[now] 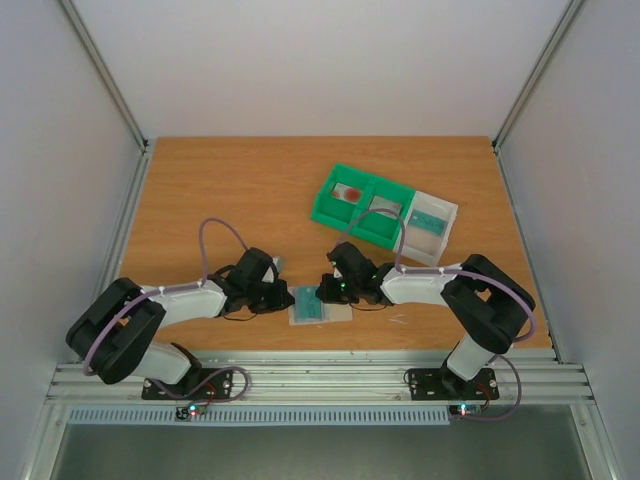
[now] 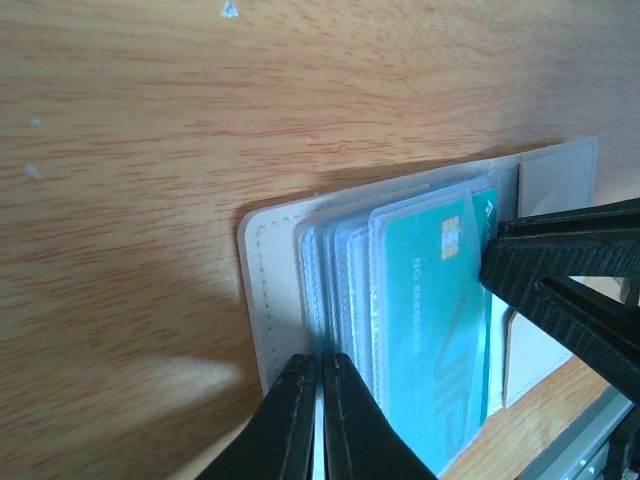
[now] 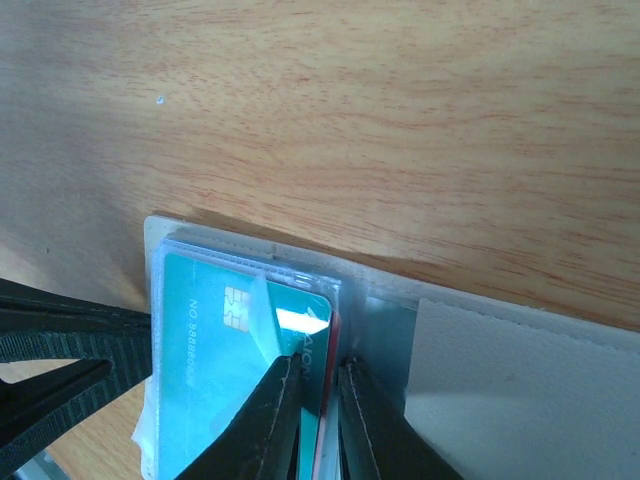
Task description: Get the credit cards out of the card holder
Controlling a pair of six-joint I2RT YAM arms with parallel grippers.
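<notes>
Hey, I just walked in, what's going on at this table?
Two robot arms are working on an open card holder lying on the table. The left gripper is shut on its clear sleeves, apparently steadying it. The right gripper has its fingers either side of the teal card, which is not yet out; whether it grips is unclear.

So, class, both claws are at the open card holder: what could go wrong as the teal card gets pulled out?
1. The right claw straddles the teal card where a red card edge also shows, so both might come out together.
2. The left claw pinches only the clear sleeves at their outer edge, so the card holder could lift or slide with the pull.
</notes>
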